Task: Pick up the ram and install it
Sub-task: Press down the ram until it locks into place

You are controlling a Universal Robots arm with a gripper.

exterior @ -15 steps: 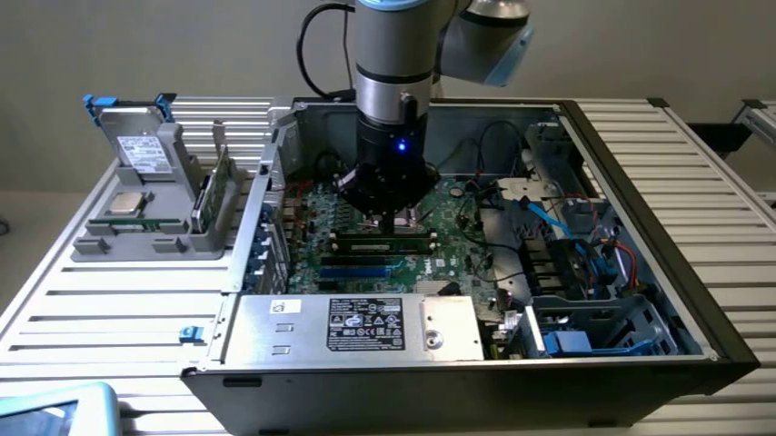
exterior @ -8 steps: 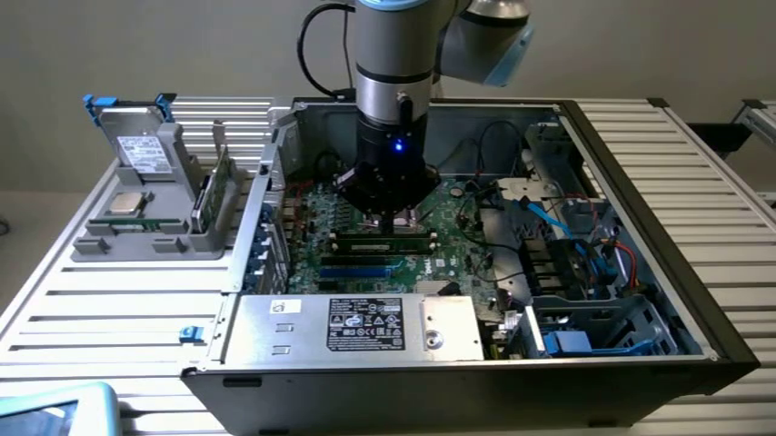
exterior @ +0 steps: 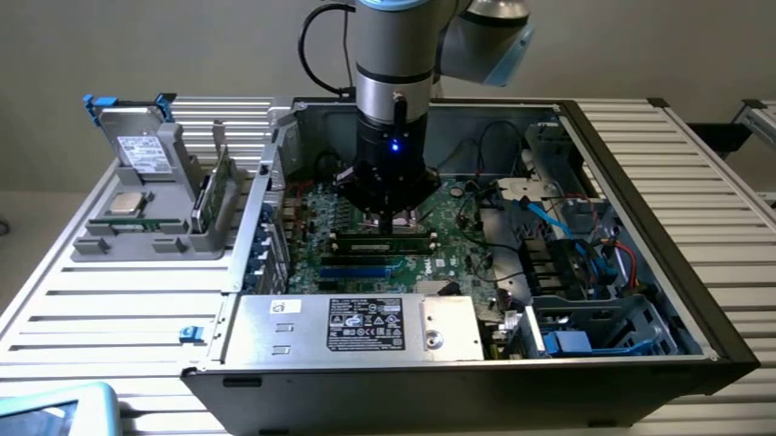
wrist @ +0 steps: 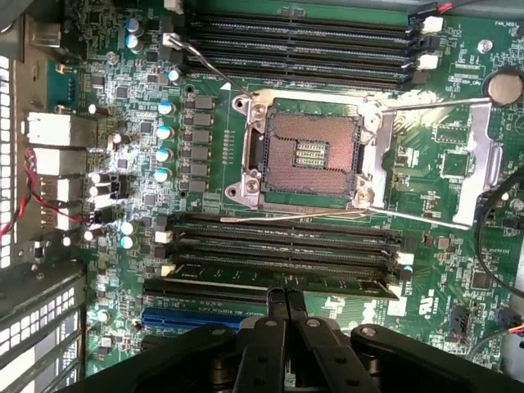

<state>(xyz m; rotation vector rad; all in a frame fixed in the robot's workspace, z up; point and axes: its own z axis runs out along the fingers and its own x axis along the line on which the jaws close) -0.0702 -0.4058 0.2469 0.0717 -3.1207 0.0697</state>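
Tool point(wrist: 284, 296) above ram point(wrist: 270, 282) (slots point(wrist: 286, 246) alongside)

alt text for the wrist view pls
The black gripper, jaws shut, presses on the long green ram stick lying in a black slot of the green motherboard. Beyond it are the empty square processor socket and more black slots.

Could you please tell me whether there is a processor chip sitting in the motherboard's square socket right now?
No, the socket stands open and bare in the wrist view, its pin field exposed with no chip seated in it.
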